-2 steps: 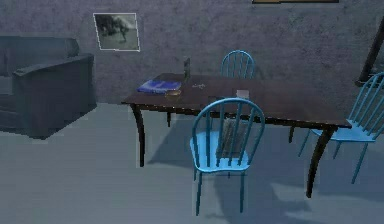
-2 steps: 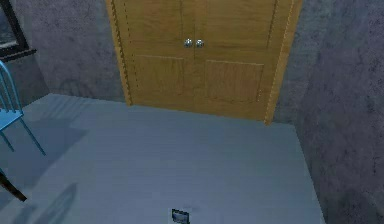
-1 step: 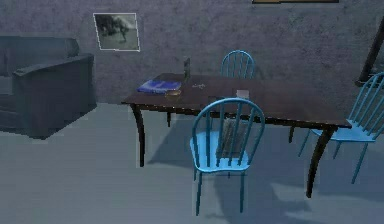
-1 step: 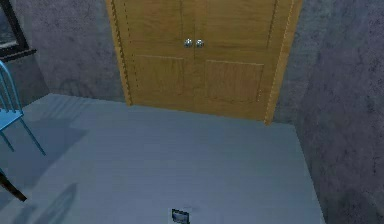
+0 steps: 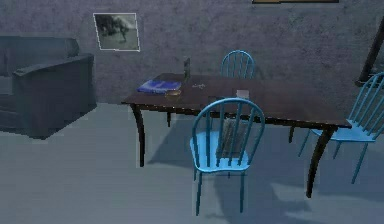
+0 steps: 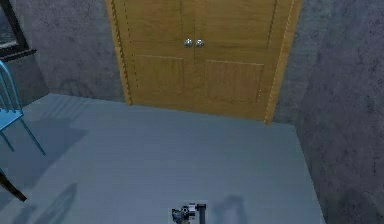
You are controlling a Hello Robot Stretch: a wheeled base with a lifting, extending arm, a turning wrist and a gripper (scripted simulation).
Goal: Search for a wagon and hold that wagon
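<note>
Table (image 5: 285,102) w/ blue chairs (image 5: 222,166); end effector (image 6: 181,213), bare floor (image 6: 200,150).

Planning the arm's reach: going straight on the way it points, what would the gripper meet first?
Bare floor lies ahead of the gripper; the wooden double door looks first in line, though depth is unclear.

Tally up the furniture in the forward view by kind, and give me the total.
Blue chairs: 3
Dark wooden table: 1
Dark sofa: 1
Total: 5
</note>
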